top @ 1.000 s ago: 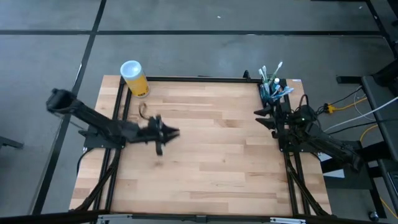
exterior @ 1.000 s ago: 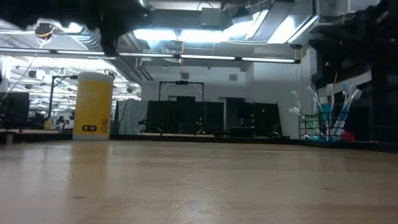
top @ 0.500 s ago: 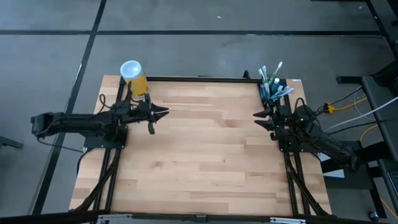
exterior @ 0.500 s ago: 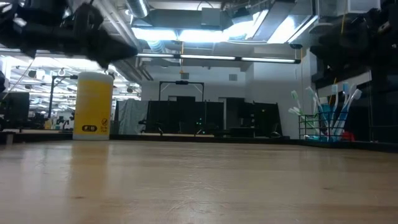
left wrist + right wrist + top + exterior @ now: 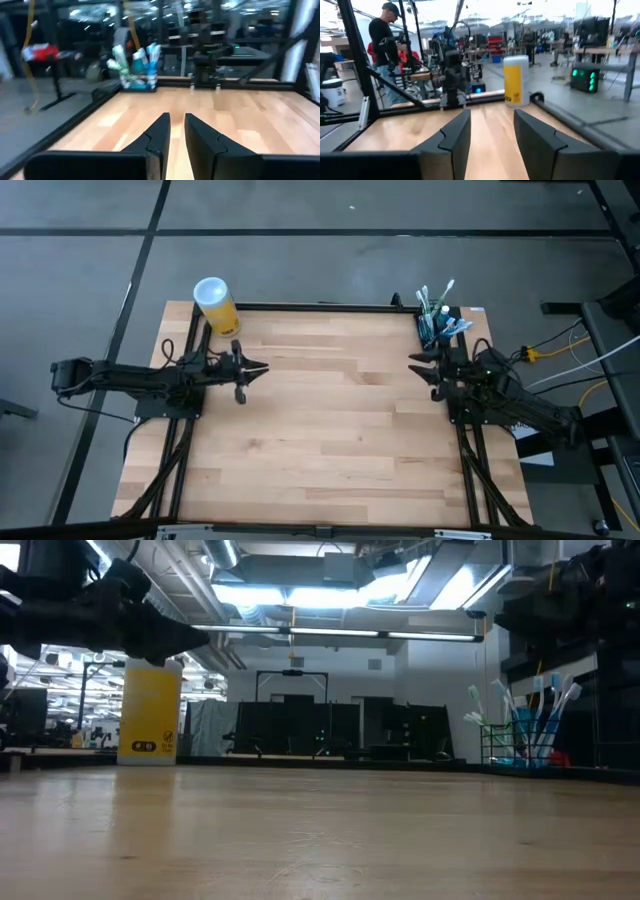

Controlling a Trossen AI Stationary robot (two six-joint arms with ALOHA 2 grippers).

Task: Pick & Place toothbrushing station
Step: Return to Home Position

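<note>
The left gripper (image 5: 257,368) has its fingers (image 5: 156,134) barely parted and empty, at the worktop's (image 5: 330,440) 9 o'clock edge. The right gripper (image 5: 416,366) gapes wider, empty, at 3 o'clock. The toothbrushing station (image 5: 440,326) stands at 1 o'clock with toothbrushes (image 5: 436,298) inside. Placing looks done, and only parking the arms seems left.

Through my left wrist camera I saw the left end effector (image 5: 176,131), empty, its dark fingers (image 5: 155,142) nearly together with a thin strip of wooden counter (image 5: 250,115) between them. Across the counter, near the far edge, stood the toothbrushing station (image 5: 139,83) with toothbrushes (image 5: 120,54) sticking up. The right arm (image 5: 207,62) was just beside it. The room behind was blurred.
</note>
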